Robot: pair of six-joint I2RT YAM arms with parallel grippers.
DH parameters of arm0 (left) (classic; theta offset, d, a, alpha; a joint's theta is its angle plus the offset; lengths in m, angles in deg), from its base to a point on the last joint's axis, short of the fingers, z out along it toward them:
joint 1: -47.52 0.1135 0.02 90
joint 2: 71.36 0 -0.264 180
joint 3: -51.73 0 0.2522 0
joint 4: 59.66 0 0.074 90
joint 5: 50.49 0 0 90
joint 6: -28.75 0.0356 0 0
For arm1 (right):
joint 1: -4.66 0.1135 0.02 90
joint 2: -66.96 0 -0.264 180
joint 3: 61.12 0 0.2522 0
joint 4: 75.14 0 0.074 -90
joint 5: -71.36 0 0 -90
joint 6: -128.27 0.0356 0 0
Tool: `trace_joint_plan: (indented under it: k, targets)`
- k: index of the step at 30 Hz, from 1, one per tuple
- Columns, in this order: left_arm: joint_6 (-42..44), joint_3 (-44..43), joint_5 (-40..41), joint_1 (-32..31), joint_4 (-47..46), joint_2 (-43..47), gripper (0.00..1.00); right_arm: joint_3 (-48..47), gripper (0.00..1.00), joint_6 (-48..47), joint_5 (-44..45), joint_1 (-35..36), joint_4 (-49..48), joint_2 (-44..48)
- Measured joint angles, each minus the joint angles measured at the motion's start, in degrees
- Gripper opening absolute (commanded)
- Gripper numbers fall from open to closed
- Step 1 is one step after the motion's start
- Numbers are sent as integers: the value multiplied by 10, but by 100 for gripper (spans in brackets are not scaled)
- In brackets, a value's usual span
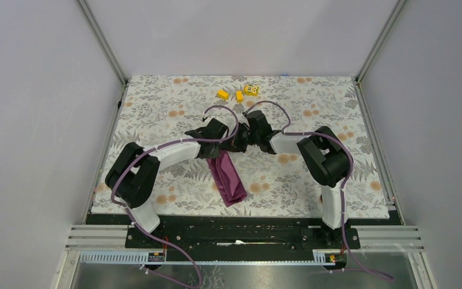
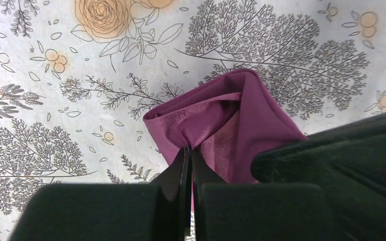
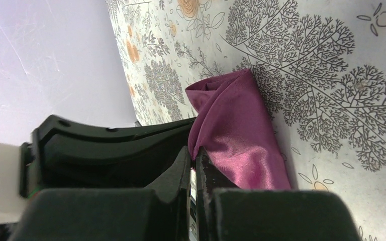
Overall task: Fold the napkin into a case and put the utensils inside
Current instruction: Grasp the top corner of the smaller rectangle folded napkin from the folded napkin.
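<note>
The napkin point(image 2: 241, 115) end nearest the yellow blocks point(image 1: 239, 93) was clamped by left gripper point(image 2: 189, 160) and right gripper point(image 3: 193, 160) alike, so level, matched lifting was judged best.

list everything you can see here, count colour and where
napkin: one, plum purple, folded into a narrow strip, mid tablecloth
yellow blocks: three, yellow, near the far edge
tablecloth: one, white with grey and orange floral print, covers the table
walls: pale grey panels, left, right and far sides
left arm: one, white and black, purple cable, reaches in from the near left
right arm: one, same colours, from the near right
left gripper: one, black, shut on the napkin's far end
right gripper: one, black, shut on the same end
</note>
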Motion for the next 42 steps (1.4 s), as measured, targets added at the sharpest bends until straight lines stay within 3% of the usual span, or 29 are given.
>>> trace_joint_plan:
  k: [33, 36, 42]
  targets:
    - [-23, 107, -112, 44, -92, 110, 0, 25, 0, 83, -27, 44, -228, -115]
    - [-34, 116, -120, 48, -102, 110, 0, -2, 9, 94, -37, 45, -244, -148]
    - [-49, 148, -129, 63, -102, 121, 0, 34, 27, 89, -56, 45, -261, -133]
